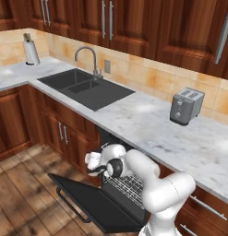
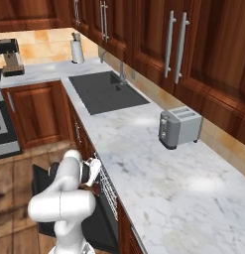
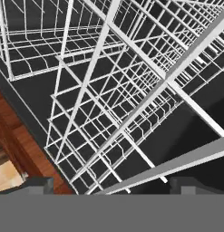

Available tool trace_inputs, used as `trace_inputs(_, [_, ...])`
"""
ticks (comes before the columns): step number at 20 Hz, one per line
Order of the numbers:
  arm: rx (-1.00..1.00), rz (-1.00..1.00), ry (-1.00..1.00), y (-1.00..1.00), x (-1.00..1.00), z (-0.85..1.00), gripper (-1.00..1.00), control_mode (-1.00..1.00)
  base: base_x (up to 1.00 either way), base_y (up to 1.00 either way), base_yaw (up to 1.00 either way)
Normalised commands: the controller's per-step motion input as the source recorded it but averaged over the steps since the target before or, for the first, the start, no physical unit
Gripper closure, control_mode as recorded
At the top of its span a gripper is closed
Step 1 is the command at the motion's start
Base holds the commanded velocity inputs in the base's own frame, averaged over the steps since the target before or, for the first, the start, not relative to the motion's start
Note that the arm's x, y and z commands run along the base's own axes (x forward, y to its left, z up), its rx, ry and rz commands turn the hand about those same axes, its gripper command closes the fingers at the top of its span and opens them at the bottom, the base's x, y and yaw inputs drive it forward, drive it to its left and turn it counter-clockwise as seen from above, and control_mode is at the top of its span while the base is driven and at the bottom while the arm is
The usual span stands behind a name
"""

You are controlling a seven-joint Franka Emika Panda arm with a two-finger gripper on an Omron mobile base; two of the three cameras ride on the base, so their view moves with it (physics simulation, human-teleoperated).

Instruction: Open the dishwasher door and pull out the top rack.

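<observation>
Dishwasher door point(image 1: 87, 203): one, black, folded partly down, slanting over the wooden floor, bar handle at its outer edge.
Top rack point(image 3: 131, 90): one, white wire, inside the dishwasher below the bench point(image 1: 147, 124); a second wire layer shows beneath it.
Hand point(image 1: 98, 168): one, at the dishwasher mouth close against the rack wires, jaws fully apart, holding nothing.
Risk: closing between wires and gripping nothing, or catching a lower wire, so the rack stays put or jams.
Also: one toaster point(image 1: 186, 106), one sink point(image 1: 85, 87), one paper roll point(image 1: 30, 50).
</observation>
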Motion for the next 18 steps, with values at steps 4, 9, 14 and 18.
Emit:
trace_inputs(4, [0.40,0.31,0.00,0.38,-0.89,-0.97,-1.00,-1.00,0.00,0.00,0.00])
trace_inputs(9, [0.47,0.31,0.09,0.50,-0.70,-0.60,-1.00,-1.00,0.00,0.00,0.00])
trace_inputs(14, [0.58,0.32,0.25,0.26,-0.45,-0.07,-1.00,-1.00,0.00,0.00,0.00])
trace_inputs(18, [0.65,0.35,0.31,0.05,-0.44,0.00,-1.00,-1.00,0.00,0.00,0.00])
